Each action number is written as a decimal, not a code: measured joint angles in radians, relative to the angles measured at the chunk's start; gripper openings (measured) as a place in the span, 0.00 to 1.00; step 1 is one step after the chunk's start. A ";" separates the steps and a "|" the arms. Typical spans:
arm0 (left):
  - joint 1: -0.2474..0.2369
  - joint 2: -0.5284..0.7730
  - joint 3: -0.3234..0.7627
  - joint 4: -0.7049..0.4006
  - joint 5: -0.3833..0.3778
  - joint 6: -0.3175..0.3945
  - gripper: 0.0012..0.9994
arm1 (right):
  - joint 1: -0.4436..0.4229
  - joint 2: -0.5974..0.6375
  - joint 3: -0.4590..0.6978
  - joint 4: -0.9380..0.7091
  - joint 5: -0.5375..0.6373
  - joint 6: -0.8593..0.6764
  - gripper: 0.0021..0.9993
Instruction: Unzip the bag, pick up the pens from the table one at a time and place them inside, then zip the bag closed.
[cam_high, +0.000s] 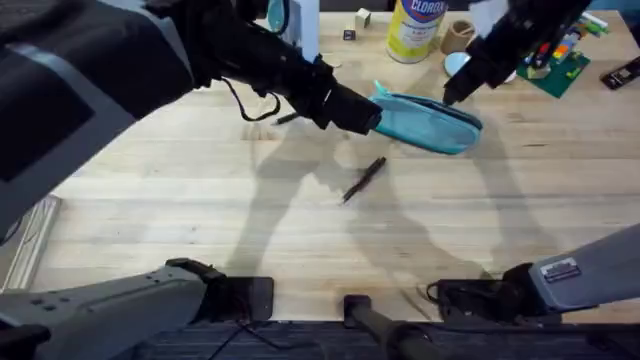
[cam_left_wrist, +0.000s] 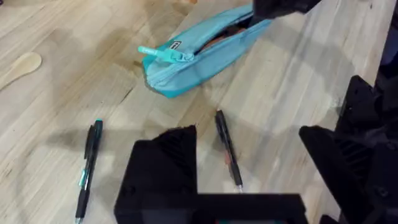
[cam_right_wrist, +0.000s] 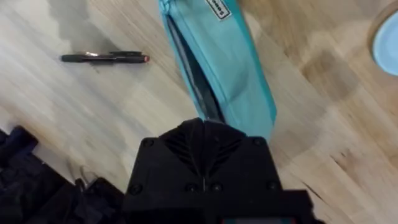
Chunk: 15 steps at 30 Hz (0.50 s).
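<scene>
Overhead first. Got the bag (cam_high: 435, 128) lying long-ways across the far middle of the table (cam_high: 200, 230), tilted a bit. Left gripper (cam_high: 360, 115) reaching right up to its left end, right gripper (cam_high: 450, 95) hovering above the right end. One pen (cam_high: 363, 180) out in the open, just nearer the bases than the bag, lying on a diagonal. Second pen (cam_high: 288, 118) half tucked under the left arm. Clutter along the far edge: a Clorox tub (cam_high: 415, 25), a tape roll (cam_high: 458, 35), a blue dish (cam_high: 458, 63).

Left wrist next. Fingers (cam_left_wrist: 165, 168) spread wide with nothing between them but air. Hovering short of one of the pens, with that pen's long axis running crosswise to the gap, but a straight drop wouldn't be enough to straddle it. The other pen lies off to one side, and the bag sits beyond with its zip already open. Clearly the nearer arm for the pick. Wooden spoon (cam_left_wrist: 22, 65) at the edge.

Right wrist last. Fingers pressed together at the bag's end, above the fabric and not gripping it. Open slit running away down the bag. Plenty of bare wood around.
</scene>
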 joint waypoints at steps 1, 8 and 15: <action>0.000 0.000 0.000 0.000 0.000 0.000 0.99 | 0.000 0.000 -0.021 0.016 -0.001 0.000 0.03; 0.000 0.000 0.000 0.000 0.000 0.000 0.99 | 0.000 0.000 -0.117 0.142 -0.002 0.000 0.03; 0.000 0.000 0.000 0.000 0.000 0.000 0.99 | 0.000 0.000 -0.143 0.172 -0.002 0.000 0.03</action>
